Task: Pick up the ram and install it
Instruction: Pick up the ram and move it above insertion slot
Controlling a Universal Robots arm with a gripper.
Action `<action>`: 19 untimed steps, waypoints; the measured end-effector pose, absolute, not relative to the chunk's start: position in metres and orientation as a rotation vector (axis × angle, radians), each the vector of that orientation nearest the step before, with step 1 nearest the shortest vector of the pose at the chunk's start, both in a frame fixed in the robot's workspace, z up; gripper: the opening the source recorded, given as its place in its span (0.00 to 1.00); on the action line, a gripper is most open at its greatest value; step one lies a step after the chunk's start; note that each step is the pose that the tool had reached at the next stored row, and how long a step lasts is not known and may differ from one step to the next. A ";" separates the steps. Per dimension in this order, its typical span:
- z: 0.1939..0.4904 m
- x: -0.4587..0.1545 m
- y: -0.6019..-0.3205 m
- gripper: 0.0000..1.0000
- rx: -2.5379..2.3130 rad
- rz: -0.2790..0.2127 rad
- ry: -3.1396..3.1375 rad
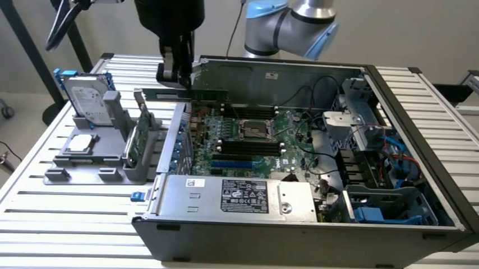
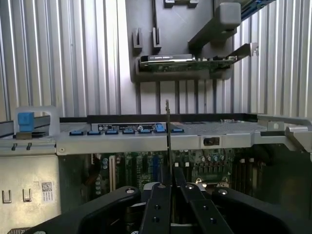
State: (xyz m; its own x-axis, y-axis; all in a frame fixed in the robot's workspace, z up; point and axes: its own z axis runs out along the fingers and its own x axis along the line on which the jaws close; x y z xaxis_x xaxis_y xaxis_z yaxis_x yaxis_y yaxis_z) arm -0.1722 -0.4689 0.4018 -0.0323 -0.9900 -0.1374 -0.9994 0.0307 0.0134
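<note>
1. Clamping the ram [image 1: 201, 94] between its fingers [image 2: 160, 200], the gripper [image 1: 178, 83] holds it in the air.
2. The ram projects past the fingertips, thin edge toward the wrist camera.
3. Beneath the gripper are the open computer case [image 1: 299, 230] side wall and the motherboard [image 1: 254, 134].

Dk-green ram [image 1: 202, 94], blk end effector [image 1: 178, 75], grey case [image 1: 299, 241].
</note>
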 end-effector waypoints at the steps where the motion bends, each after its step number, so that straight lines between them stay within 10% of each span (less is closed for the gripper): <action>1: 0.401 -0.168 -0.469 0.14 -2.121 0.161 2.189; 19: 0.381 -0.088 -0.451 0.14 -2.122 0.158 2.190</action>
